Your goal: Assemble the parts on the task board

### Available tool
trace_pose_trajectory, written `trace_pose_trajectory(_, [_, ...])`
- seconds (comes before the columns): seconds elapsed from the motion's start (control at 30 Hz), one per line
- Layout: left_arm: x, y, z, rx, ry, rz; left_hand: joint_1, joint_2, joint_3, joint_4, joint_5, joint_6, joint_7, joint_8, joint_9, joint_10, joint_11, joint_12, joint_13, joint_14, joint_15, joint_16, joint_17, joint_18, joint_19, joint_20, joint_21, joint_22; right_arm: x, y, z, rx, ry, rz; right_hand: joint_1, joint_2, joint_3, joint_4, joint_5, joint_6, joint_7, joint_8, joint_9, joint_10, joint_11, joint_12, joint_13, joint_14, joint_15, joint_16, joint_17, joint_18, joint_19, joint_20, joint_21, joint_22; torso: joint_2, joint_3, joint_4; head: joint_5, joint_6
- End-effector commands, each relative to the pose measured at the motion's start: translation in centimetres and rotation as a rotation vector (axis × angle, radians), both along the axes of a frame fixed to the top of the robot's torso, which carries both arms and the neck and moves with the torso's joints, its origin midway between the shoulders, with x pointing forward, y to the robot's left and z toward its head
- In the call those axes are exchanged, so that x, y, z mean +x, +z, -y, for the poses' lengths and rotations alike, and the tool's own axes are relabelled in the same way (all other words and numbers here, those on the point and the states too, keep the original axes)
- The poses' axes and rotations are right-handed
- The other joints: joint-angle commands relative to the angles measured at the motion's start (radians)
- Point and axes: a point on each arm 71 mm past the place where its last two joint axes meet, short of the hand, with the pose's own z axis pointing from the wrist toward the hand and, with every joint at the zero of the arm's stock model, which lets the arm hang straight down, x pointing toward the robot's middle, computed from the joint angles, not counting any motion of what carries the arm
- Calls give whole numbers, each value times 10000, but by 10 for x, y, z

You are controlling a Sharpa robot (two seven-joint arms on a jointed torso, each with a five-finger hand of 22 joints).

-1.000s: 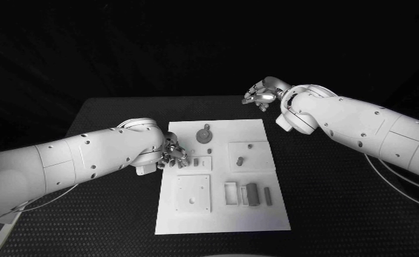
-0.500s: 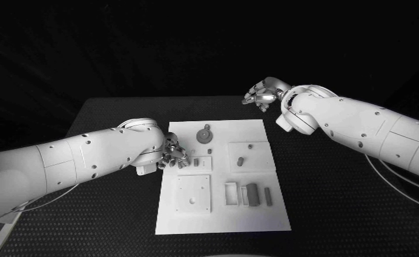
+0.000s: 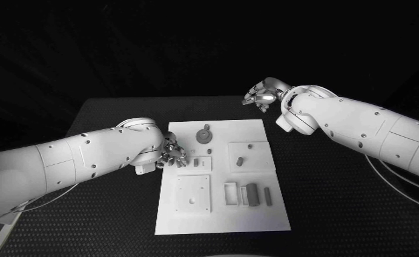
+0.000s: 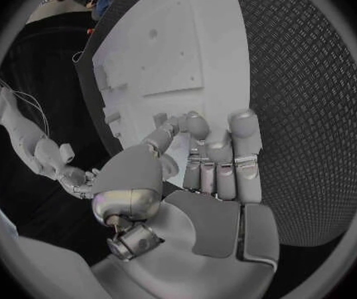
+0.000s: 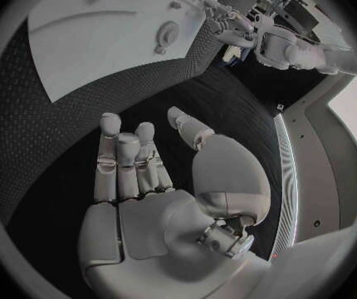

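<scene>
The white task board (image 3: pixel 223 208) lies in the middle of the black table. On it are a round grey disc with a tab (image 3: pixel 204 134), a short grey peg (image 3: pixel 239 161) on a raised square plate, and grey bars (image 3: pixel 252 194) beside a small frame. My left hand (image 3: pixel 172 156) sits at the board's left edge next to a small white block (image 3: pixel 203 162). In the left wrist view its fingers (image 4: pixel 215 153) reach straight over the board's edge (image 4: pixel 170 40) and hold nothing. My right hand (image 3: pixel 261 96) hovers past the board's far right corner, fingers (image 5: pixel 125 159) spread and empty.
A larger square plate (image 3: pixel 193 193) with a small hole takes up the board's near left. Black textured table (image 3: pixel 332 196) surrounds the board on all sides. In the right wrist view the disc (image 5: pixel 168 33) and the board (image 5: pixel 87 40) lie ahead of the hand.
</scene>
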Motion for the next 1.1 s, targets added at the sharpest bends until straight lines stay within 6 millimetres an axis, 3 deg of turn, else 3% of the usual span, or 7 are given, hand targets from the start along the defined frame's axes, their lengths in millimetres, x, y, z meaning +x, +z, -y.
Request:
trace_pose_trajectory(0.03, [0,-1,3,-22,-180,-116,70,-7,9,-83,-33,64,12,-58,17,23,-35,44,9,31,-32,32,10,460,17,-43,56,171,0,-1,-1,-18,111,-57,-85,7,33,20,20,0,51,-1,-10,-78,1,66,-12,-1,-74,32,-18,155,-24,17,-56,186,0,0,-7,-5,10])
trace_pose_trajectory(0.43, [-1,-3,4,273,-506,-555,358,-161,26,-407,-38,-32,59,-146,8,-41,9,8,-5,-35,8,-5,39,435,-43,-32,32,162,0,-1,-1,-19,116,-61,-88,9,33,21,20,-2,51,-1,-11,-79,1,67,-14,-2,-74,32,-19,155,-24,18,-57,186,0,0,3,-17,-4])
trace_pose_trajectory(1.1, [0,-1,3,58,-377,-269,358,-207,6,-373,-41,-108,92,-199,-2,-55,38,9,-2,-44,27,-15,47,428,-39,-33,22,151,-1,-1,-1,-17,129,-71,-90,7,32,20,20,-3,52,0,-13,-80,1,70,-18,-2,-74,34,-22,155,-24,18,-57,186,2,-17,10,-56,9])
